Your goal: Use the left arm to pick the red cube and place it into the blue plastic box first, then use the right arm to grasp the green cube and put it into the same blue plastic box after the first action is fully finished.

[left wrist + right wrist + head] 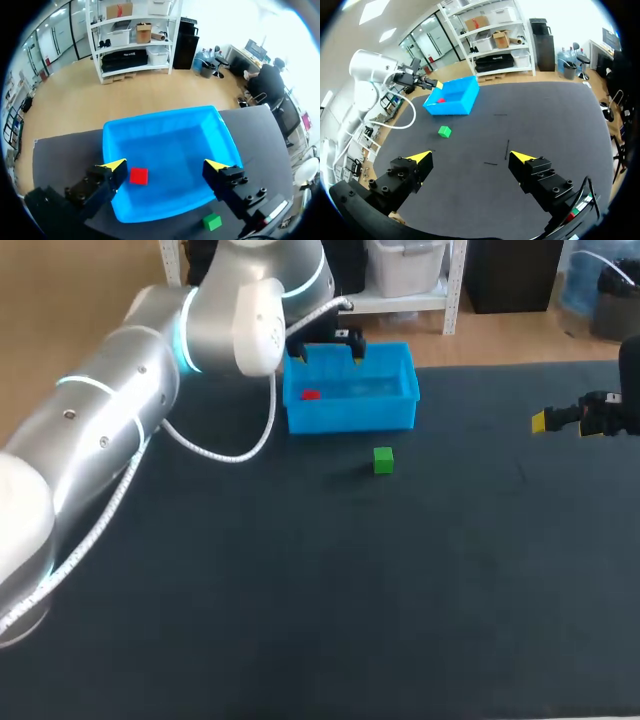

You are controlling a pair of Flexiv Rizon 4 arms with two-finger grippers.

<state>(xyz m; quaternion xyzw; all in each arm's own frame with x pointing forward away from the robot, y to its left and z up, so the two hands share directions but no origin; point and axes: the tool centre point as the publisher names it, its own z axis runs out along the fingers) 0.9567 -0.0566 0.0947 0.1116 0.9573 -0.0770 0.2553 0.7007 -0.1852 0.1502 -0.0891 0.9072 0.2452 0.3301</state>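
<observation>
Left wrist view: red cube (pixel 138 176) in blue box (pixel 170 145), below spread left pincer (pixel 166 165).

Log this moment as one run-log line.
red cube: inside blue plastic box | left gripper: open, above it | green cube: on table | right gripper: open, empty

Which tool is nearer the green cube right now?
Left. The left tool hangs over the blue box beside the green cube; the right tool is far off to its right.
</observation>
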